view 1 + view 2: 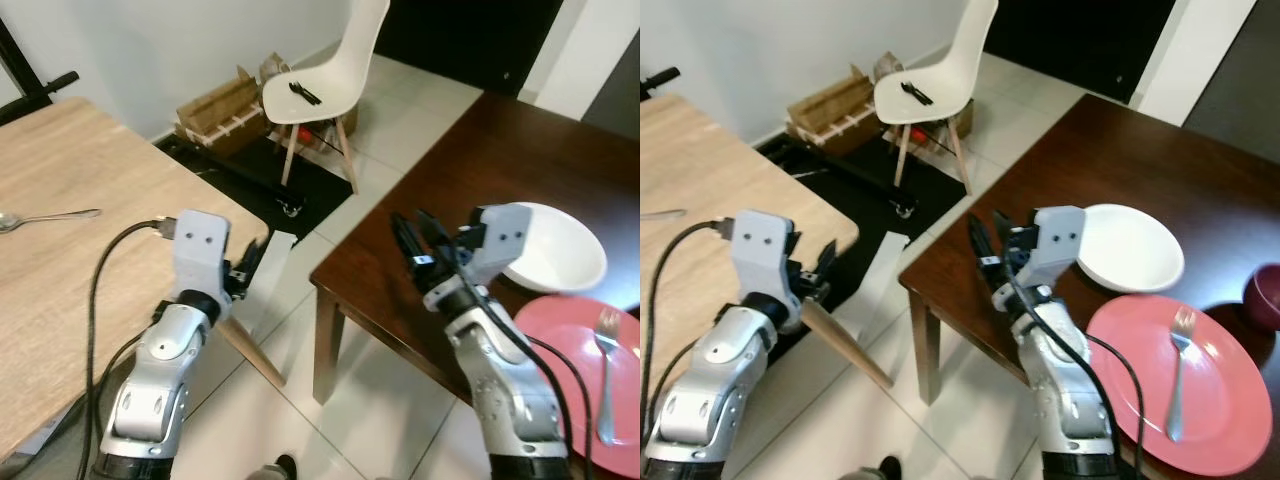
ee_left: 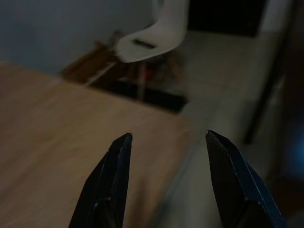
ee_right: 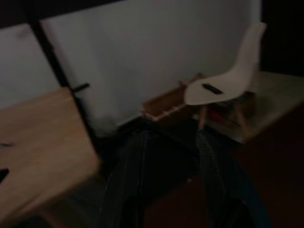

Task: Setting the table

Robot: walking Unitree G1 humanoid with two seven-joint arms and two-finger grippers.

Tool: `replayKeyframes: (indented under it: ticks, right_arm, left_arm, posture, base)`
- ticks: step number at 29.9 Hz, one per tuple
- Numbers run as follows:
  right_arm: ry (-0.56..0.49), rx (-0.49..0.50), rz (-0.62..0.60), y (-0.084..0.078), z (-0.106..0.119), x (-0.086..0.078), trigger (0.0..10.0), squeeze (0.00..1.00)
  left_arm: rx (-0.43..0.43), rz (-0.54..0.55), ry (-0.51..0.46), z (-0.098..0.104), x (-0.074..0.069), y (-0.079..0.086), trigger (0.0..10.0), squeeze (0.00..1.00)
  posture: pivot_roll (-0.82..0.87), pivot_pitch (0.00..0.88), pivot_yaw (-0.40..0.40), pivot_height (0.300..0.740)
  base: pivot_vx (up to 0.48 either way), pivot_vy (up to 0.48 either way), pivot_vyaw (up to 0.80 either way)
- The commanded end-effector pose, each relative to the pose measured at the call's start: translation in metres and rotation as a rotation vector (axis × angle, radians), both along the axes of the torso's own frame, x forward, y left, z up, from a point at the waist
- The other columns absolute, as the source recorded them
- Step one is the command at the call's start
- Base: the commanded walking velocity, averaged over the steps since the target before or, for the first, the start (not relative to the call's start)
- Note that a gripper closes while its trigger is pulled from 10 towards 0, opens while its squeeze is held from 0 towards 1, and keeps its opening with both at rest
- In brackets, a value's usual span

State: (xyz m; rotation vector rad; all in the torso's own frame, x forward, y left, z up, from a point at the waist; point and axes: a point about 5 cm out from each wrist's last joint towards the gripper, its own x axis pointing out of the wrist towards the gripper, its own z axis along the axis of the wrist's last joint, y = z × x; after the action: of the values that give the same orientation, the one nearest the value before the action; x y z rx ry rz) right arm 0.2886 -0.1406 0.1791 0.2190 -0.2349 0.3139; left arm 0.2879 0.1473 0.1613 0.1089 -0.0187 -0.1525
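A pink plate [image 1: 1230, 400] and white bowl [image 1: 1135, 245] sit on the dark brown table [image 1: 1160, 170]; the other table [image 1: 60, 290] is pale wood, the chair [image 1: 330, 70] white.

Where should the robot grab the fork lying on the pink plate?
Take the fork at mid-handle, from above with the right tool. It lies flat on the pink plate, tines toward the white bowl, so the slim handle likely gives the fingers room.

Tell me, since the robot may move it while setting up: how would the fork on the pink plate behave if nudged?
The fork looks like stiff, thin metal, so it probably won't bend. Lying flat on the smooth pink plate, it would likely slide and clatter rather than roll. Its low profile could make gripping awkward.
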Motion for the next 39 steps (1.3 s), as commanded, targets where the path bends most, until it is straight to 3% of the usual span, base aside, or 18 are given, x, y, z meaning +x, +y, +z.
replayKeyframes:
  ticks: [1, 39]
  right_arm:
    - [0.016, 0.004, 0.005, 0.0006, -0.0050, -0.0018, 10.0, 0.00]
    - [0.015, 0.016, 0.001, -0.0001, -0.0044, 0.0003, 10.0, 0.00]
  left_arm:
    - [0.002, 0.004, 0.026, -0.0066, -0.0016, 0.0007, 10.0, 0.00]
    - [0.003, 0.021, 0.021, -0.0041, -0.0009, 0.0027, 10.0, 0.00]
  posture:
    - [-0.09, 0.020, 0.070, 0.740]
    - [-0.08, 0.031, 0.068, 0.740]
  base:
    - [0.000, 0.000, 0.74]
    - [0.000, 0.000, 0.74]
